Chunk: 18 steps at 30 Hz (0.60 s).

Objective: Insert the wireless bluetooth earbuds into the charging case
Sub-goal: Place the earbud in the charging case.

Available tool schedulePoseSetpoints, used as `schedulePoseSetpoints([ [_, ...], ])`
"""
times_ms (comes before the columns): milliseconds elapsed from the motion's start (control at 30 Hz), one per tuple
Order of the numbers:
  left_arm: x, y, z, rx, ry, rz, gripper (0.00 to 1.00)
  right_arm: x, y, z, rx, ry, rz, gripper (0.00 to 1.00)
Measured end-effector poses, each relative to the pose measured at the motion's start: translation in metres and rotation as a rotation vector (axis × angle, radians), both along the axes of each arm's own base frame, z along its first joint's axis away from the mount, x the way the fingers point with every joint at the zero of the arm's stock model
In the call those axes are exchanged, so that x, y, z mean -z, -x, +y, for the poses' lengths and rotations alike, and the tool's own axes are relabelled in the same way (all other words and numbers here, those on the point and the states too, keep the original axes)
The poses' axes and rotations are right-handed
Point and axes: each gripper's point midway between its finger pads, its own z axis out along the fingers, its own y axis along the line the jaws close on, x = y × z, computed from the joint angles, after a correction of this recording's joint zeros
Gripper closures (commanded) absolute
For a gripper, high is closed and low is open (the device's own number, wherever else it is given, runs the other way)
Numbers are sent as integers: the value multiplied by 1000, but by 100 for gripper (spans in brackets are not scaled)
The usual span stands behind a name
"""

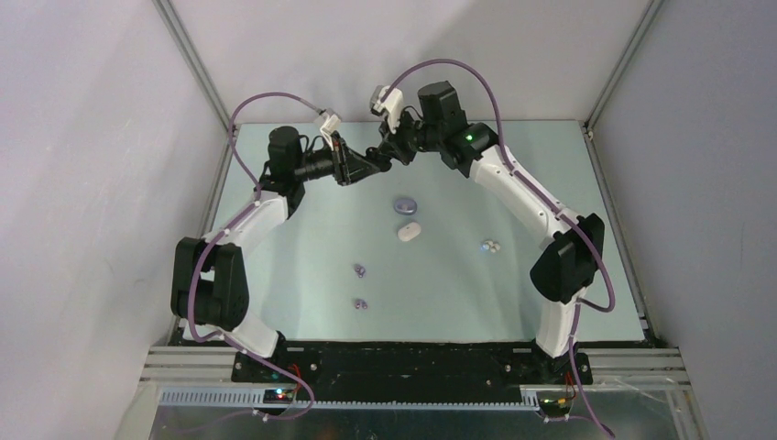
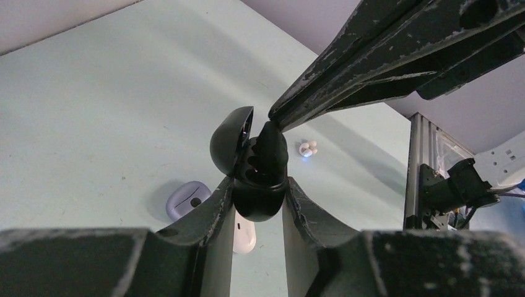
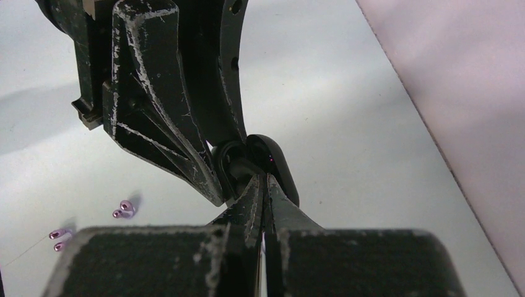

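Observation:
My left gripper (image 1: 353, 174) (image 2: 259, 197) is shut on a black charging case (image 2: 260, 201) and holds it above the far middle of the table, lid (image 2: 232, 139) open. A black earbud (image 2: 272, 148) stands upright in the case's well. My right gripper (image 1: 374, 158) (image 3: 264, 182) is shut, and its closed tips touch the top of that bud. Two lavender earbud pairs (image 1: 360, 269) (image 1: 360, 303) lie on the table. They also show in the right wrist view (image 3: 124, 209) (image 3: 57, 238). A white-pink earbud pair (image 1: 492, 246) (image 2: 308, 148) lies to the right.
A shut lavender case (image 1: 404, 204) (image 2: 186, 198) and a shut white case (image 1: 409, 231) (image 2: 244, 238) lie on the table below the grippers. Aluminium frame posts (image 1: 194, 64) and grey walls bound the table. The two grippers' fingers cross closely at the case.

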Motion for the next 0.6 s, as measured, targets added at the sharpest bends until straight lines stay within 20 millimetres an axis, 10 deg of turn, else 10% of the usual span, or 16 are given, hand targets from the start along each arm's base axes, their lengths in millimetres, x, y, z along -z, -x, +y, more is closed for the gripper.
schedulePoseSetpoints([
  [600, 0, 4, -2, 23, 3, 4, 100, 8, 2, 5, -34, 25, -14, 100],
])
